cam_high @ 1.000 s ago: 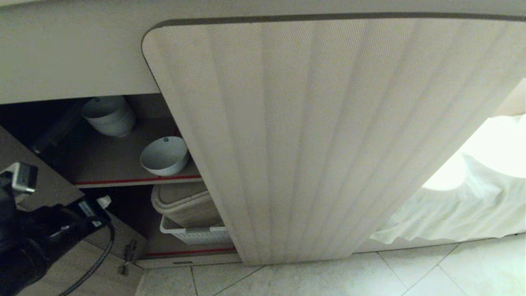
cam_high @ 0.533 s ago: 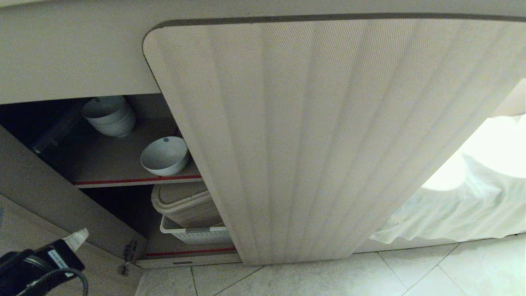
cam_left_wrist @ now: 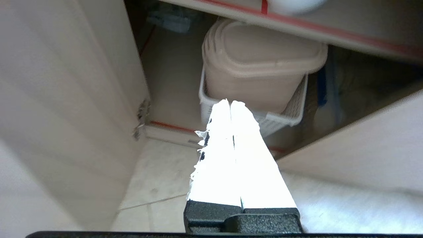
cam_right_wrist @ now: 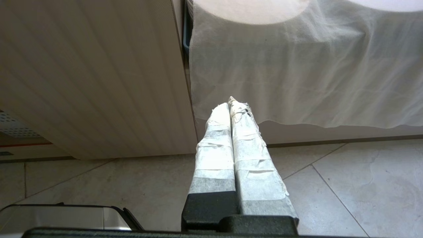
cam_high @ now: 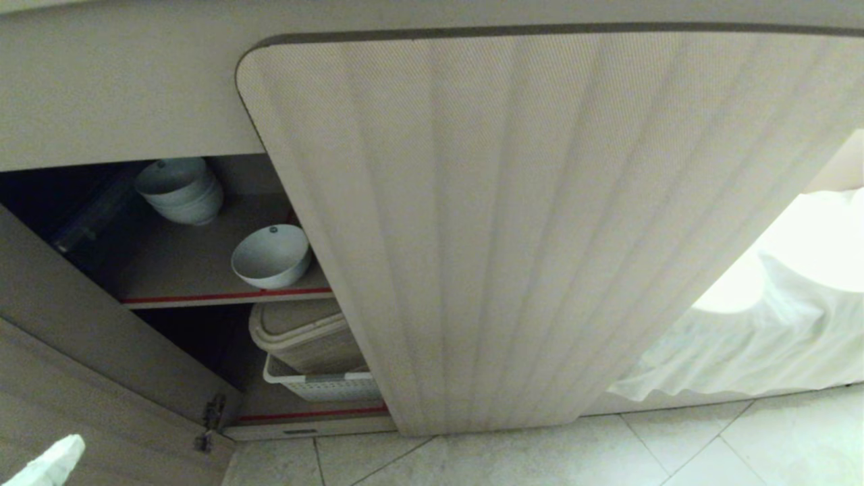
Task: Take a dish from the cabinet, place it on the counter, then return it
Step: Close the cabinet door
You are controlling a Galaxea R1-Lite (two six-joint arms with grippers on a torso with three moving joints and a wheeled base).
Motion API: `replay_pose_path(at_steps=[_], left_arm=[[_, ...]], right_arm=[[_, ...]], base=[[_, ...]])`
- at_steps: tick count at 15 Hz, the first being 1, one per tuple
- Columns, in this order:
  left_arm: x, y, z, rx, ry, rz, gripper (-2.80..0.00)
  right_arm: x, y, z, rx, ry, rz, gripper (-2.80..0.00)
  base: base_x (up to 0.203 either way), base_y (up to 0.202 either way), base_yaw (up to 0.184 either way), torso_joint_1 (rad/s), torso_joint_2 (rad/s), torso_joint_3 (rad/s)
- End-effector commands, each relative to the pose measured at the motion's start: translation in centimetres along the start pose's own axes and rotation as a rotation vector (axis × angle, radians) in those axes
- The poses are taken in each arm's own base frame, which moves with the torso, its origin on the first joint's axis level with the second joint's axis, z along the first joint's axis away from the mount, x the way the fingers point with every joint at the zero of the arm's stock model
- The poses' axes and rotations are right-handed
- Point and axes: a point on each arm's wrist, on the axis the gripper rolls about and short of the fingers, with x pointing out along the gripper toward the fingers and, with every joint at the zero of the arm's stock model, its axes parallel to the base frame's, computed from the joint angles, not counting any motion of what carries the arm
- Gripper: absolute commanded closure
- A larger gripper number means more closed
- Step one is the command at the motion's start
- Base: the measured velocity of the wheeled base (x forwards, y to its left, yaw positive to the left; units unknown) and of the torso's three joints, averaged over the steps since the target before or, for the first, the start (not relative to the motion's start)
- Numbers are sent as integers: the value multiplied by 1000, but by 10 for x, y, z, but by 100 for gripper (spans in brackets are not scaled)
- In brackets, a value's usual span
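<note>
The dish point(cam_high: 271, 255), a small white bowl with a dark speck inside, sits at the front of the cabinet's upper shelf point(cam_high: 189, 270), just behind the red edge strip. Only its underside point(cam_left_wrist: 294, 3) shows in the left wrist view. The cabinet point(cam_high: 540, 236) has its left door point(cam_high: 74, 337) swung open and its ribbed right door closed. My left gripper point(cam_left_wrist: 230, 102) is shut and empty, low before the lower compartment; only its white tip point(cam_high: 50, 462) shows in the head view. My right gripper point(cam_right_wrist: 230, 103) is shut and empty above the floor. The counter's top is out of view.
A stack of white bowls point(cam_high: 179, 190) stands at the back of the upper shelf. Below it, a beige lidded bin point(cam_high: 307, 334) sits in a white basket point(cam_high: 324, 386). White cloth point(cam_high: 756, 337) hangs in the niche to the right. Tiled floor point(cam_high: 540, 459) lies below.
My left arm has moved back toward the lower left corner of the head view; only its fingertip remains in sight. The dish and the cabinet doors have not moved.
</note>
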Motion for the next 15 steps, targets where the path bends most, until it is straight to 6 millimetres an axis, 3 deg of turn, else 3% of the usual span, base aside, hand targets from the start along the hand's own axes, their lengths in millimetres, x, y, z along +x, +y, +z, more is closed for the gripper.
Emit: replay_pose_path(at_steps=[1,4,8,12,15], left_arm=[[-12,5,-4,-6,-64,-24,0],[-26,10,-9,-24,-134,-55,0],[-30,13,-22,10,-70,-46,0],[-39,14,-34,202,-62,-106,0],[-47,17,-43,220,-125,-137,0]], right_arm=[[0,0,0,0,-1,0,0],[0,0,0,0,-1,1,0],[0,0,0,0,-1,0,0],[0,0,0,0,-1,-1,0],[0,0,0,-1,-1,1,0]], base=[[0,0,0,0,0,0],[0,0,0,0,0,0],[0,0,0,0,0,0],[0,0,0,0,0,0],[0,0,0,0,0,0]])
